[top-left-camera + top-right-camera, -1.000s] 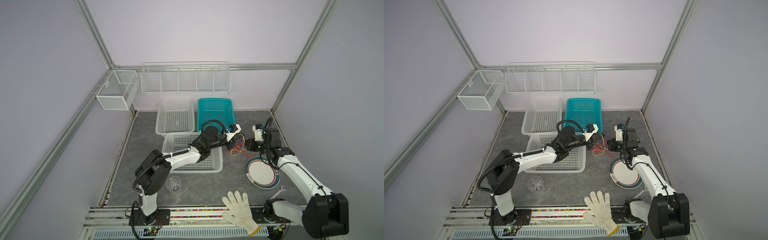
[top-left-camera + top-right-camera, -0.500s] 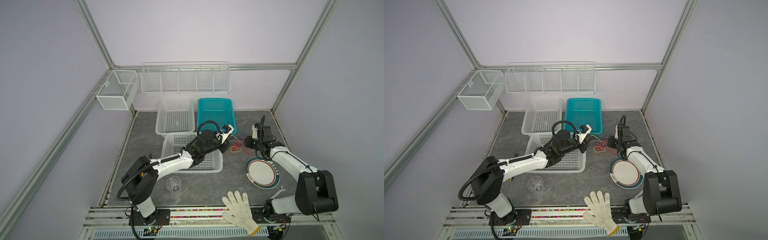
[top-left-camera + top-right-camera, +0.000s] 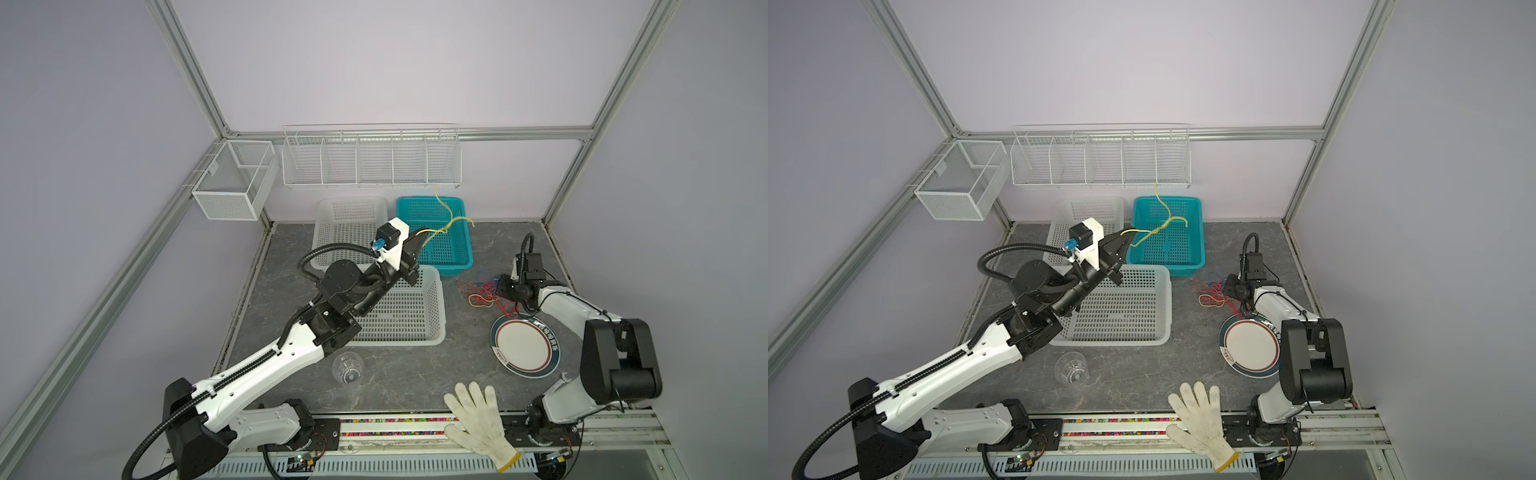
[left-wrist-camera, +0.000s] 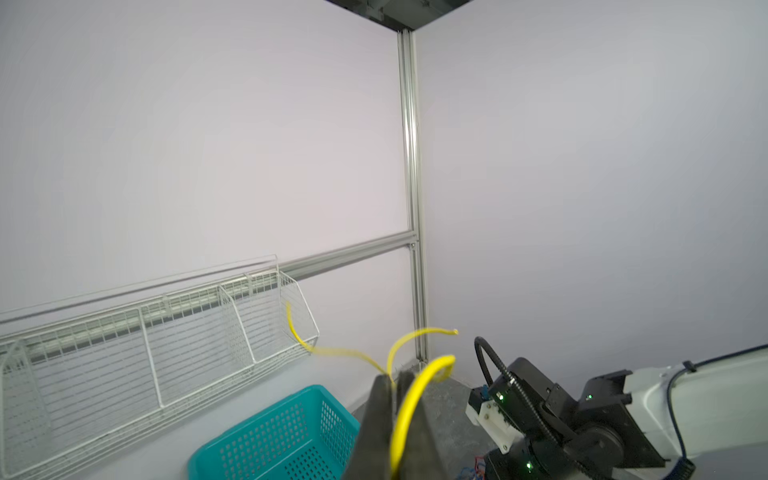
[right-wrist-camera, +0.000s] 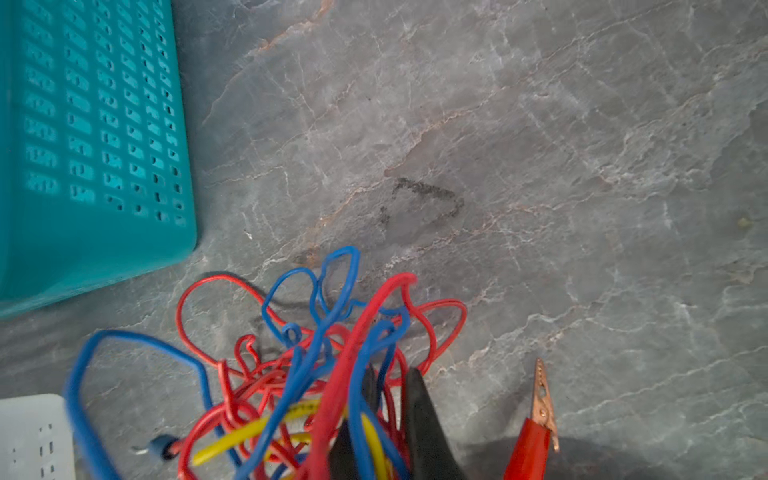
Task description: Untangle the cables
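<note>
Grey table (image 3: 415, 374): baskets (image 3: 441, 307), plate (image 3: 524, 349), cables (image 3: 482, 293)

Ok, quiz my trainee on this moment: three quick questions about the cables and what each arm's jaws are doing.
1. True or false: the left jaws hold a yellow cable in the air over the teal basket.
2. Where does the tangle of red and blue cables lie? A) in a white basket B) on the tabletop near the plate C) on the glove.
3. What are the right jaws pinching?
Key: 1 true; 2 B; 3 strands of the tangle.
</note>
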`<state>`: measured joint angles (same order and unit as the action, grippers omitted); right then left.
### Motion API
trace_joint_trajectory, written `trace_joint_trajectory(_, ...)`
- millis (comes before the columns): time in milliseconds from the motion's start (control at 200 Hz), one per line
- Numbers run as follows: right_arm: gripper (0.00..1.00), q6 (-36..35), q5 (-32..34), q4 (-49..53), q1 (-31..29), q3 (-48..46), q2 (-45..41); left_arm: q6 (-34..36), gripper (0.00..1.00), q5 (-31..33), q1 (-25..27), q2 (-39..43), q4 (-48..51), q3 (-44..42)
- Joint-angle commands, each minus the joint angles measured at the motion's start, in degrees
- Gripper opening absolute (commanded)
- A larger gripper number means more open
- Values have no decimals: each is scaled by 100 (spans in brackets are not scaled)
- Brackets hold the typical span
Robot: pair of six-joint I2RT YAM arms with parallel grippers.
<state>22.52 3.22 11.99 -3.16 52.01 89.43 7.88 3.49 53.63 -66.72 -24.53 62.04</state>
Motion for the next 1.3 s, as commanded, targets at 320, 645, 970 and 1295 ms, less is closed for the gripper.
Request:
trace_joint_trajectory(320,7,-9,-202,241,-9,58,-15,49,0,701,-19,167,617,-226)
trace_joint_trajectory(645,27,-95,-270,505,-78,29,-496,-185,0,1131,-19,124,1182,-189)
trace_joint_trajectory(970,58,-138,-261,638,-125,-103,-897,-349,0,1911,-28,453,1923,-462)
trace_joint_trajectory(1295,59,-109,-257,656,-148,-123,-1011,-880,0,2217,-45,733,2559,-1029)
